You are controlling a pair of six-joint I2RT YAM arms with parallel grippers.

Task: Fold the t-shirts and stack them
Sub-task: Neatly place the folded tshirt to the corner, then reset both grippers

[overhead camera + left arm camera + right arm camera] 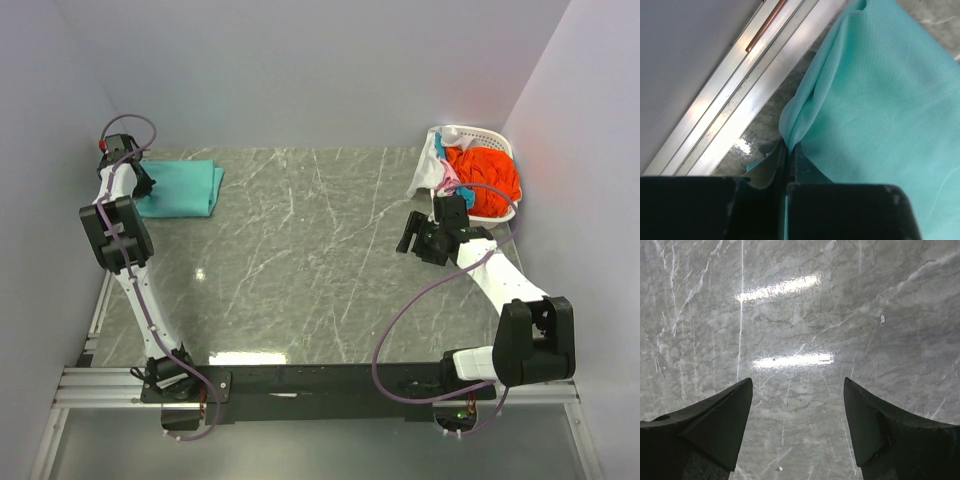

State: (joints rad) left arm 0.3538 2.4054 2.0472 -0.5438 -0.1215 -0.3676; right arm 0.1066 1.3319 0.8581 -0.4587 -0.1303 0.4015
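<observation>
Grey marble table [300, 260] between pale walls. From above you see the teal shirt [180, 188] folded at the far-left corner, other shirts [485, 175] heaped in the basket [470, 133] far right. Only your left wrist view shows the left gripper [789, 147] pinching the teal edge; your right wrist view shows the right gripper [797, 390] spread wide over marble.

I see a grey, marble-patterned table [300, 250] with an aluminium rail [740, 90] running along its left edge. A folded teal-green t-shirt [185, 188] lies flat in the far left corner. A white latticed basket [478, 134] stands in the far right corner, well apart from the shirt.
</observation>
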